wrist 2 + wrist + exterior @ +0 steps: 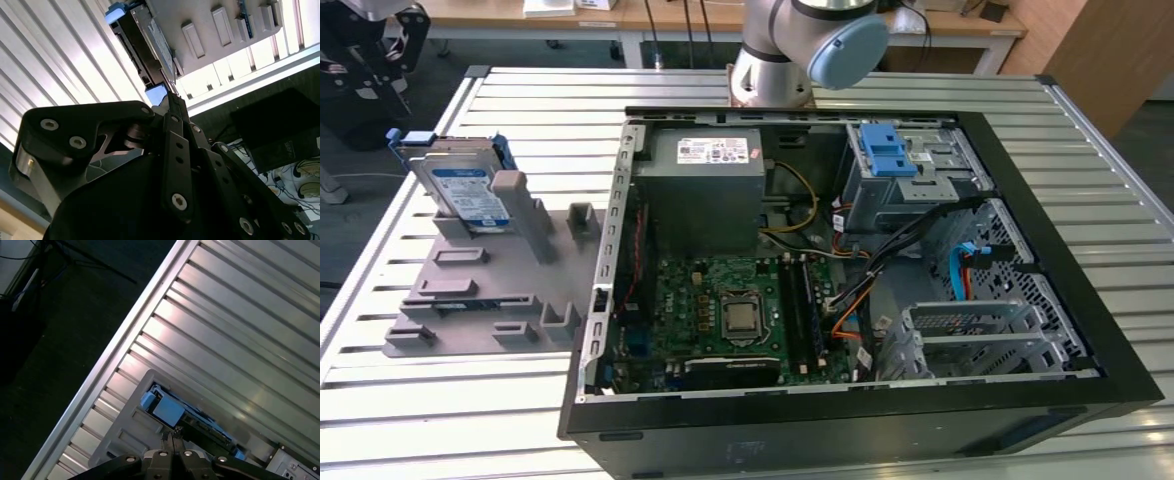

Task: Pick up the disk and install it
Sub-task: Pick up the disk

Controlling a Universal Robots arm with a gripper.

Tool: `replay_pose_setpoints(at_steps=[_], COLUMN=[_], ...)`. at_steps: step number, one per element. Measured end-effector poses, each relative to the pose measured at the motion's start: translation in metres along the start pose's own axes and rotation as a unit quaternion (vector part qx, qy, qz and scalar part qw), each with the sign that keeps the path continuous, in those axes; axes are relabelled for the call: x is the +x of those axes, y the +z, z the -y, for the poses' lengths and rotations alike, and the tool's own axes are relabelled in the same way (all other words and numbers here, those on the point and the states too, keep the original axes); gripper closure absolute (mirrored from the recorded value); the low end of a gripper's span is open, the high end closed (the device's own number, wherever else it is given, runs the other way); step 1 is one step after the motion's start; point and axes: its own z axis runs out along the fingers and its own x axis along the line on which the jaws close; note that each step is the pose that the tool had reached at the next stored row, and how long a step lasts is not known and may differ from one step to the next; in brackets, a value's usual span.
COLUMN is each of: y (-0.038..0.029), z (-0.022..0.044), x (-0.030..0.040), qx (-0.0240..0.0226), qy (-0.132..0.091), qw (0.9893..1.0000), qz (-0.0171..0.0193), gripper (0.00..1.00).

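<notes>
The flat rectangular silver hard drive (464, 192) carries a white-and-blue label and sits in a blue plastic bracket (416, 136). It stands on edge, leaning slightly, in a slot of the grey plastic fixture (467, 290), outside the open black computer case (854, 425), on the exterior view's left.

No print could be read anywhere. The disk (464, 190), standing in the grey holder (467, 290) beside the computer case (854, 430), towards the exterior view's left, carried a white-and-blue label whose lettering was too small to make out. Inside the case, the power-supply box (704, 205) bore a white sticker (711, 152) with a red mark, its lines of text likewise illegible.
</notes>
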Motion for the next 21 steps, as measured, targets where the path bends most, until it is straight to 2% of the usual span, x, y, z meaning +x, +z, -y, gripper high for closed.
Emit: replay_pose_setpoints(at_steps=[10,21], y=[0.0000,0.0000], z=[0.0000,0.0000], x=[0.0000,0.0000], qx=[0.0000,0.0001], qy=[-0.027,-0.057], qw=[0.9996,0.9984], qz=[-0.0011,-0.0023], gripper=[0.89,0.89])
